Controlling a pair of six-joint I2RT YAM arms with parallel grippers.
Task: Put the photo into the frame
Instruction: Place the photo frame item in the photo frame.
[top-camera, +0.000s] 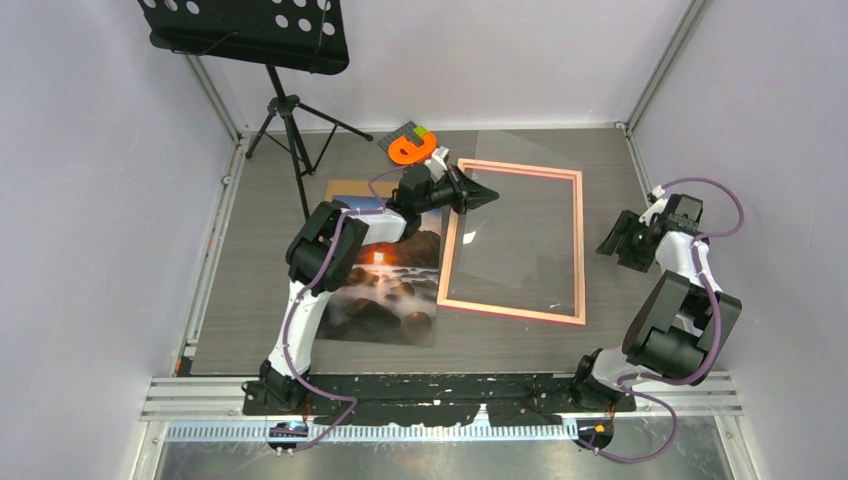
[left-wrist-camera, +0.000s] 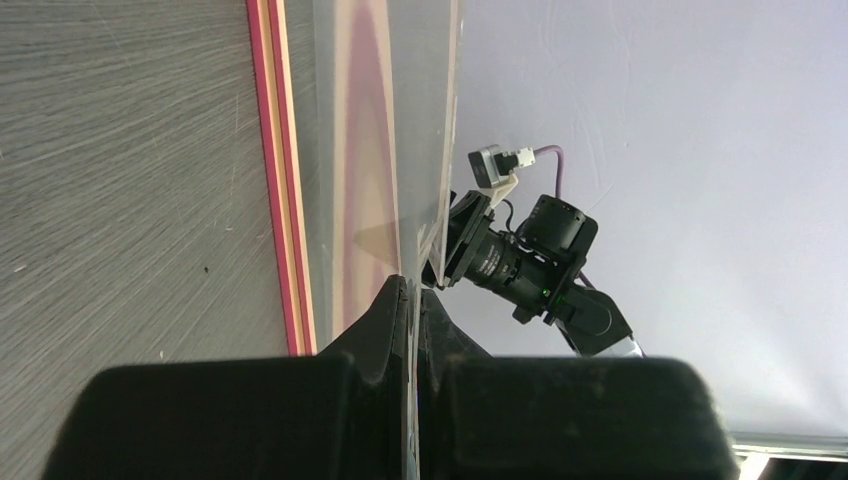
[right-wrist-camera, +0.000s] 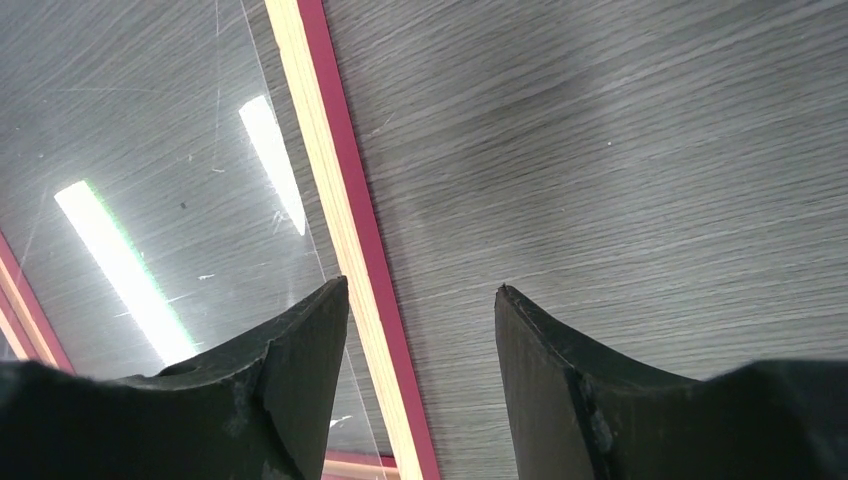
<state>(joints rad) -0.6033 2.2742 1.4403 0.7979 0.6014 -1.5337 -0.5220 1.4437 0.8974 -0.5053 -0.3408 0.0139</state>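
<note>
right gripper (right-wrist-camera: 420, 295) seen about half open, nothing held, poised near frame (top-camera: 510, 313) rail at 3 o'clock. left gripper (top-camera: 478, 195) clamped on edge of clear sheet (left-wrist-camera: 385, 120), which is raised at frame's 10 o'clock corner. risk: thin sheet may be lost from narrow pinch, or frame dragged askew. photo (top-camera: 385, 285) is laid on backing board (top-camera: 345, 188), 9 o'clock of frame, overhung by left arm (top-camera: 330, 240); opening is blocked by sheet. farther, 11 o'clock: orange tape-like object (top-camera: 408, 150), music stand (top-camera: 250, 35).

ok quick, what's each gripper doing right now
left gripper: closed, pinching the edge of the thin clear transparent plastic sheet
right gripper: open, empty, by the thin salmon-pink rectangular frame
</note>
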